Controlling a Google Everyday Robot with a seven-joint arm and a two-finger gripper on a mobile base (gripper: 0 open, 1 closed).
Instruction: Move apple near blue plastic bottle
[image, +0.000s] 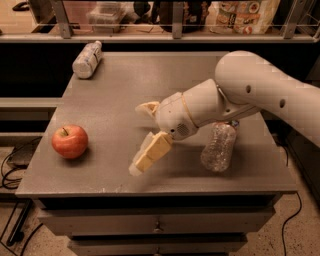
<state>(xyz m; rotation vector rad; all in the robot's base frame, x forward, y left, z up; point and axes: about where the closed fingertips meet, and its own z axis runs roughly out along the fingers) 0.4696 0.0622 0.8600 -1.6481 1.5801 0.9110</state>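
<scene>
The red-orange apple (70, 141) sits on the grey table (115, 90) near its front left corner. The blue plastic bottle (87, 60), short with a broad whitish label, lies on its side at the table's far left corner. My gripper (145, 134) hovers over the middle of the table, to the right of the apple and well apart from it. Its two pale fingers (151, 154) are spread open with nothing between them.
A longer clear crinkled bottle (218, 147) lies at the front right of the table, partly behind my white arm (250, 87). A shelf rail with bags and boxes (245, 15) runs behind the table. Cables (12, 165) lie on the floor at left.
</scene>
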